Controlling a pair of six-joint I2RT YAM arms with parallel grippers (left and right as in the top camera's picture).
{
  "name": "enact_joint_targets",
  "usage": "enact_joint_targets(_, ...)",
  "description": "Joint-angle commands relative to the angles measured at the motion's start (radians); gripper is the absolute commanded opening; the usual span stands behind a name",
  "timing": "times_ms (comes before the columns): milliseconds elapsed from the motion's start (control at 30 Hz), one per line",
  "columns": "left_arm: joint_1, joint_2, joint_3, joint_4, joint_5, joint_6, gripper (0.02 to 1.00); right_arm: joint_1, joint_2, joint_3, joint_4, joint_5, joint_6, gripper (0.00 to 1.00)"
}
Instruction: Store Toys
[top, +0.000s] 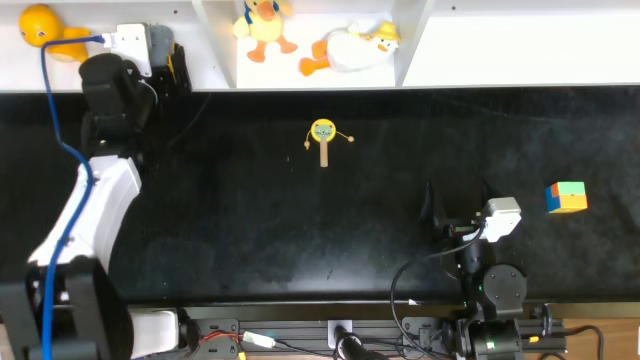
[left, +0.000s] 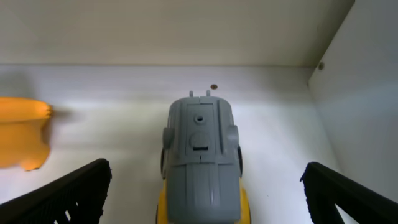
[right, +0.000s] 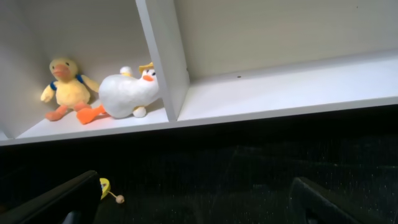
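A grey and yellow toy vehicle (left: 202, 162) stands on the floor of the left shelf compartment (left: 280, 106). My left gripper (left: 206, 169) is open, its fingers well apart on either side of the toy. In the top view the left gripper (top: 165, 55) is inside that compartment. An orange-yellow duck toy (top: 45, 30) sits beside it, also seen as an orange shape (left: 22, 134). A small yellow rattle drum (top: 322, 135) and a coloured cube (top: 566, 197) lie on the black table. My right gripper (top: 455, 205) is open over the table, holding nothing.
A yellow duck plush (top: 265, 25) and a white goose plush (top: 355, 48) lie in the middle compartment. White dividers (right: 163, 59) separate the compartments. The right compartment (right: 298, 81) holds nothing. The black table (top: 230, 220) has free room around the rattle.
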Motion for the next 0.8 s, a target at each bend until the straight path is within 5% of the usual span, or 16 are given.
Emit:
enact_joint_targets(33,-0.003,-0.082,0.023,-0.072,0.005,0.000,0.998,0.004,-0.008,-0.012,0.006,-0.003,-0.006,0.996)
enact_joint_targets(800,-0.002,-0.553,0.022,-0.589,-0.114,0.000,0.998,0.004,-0.008,-0.012,0.006,-0.003,-0.006,0.996)
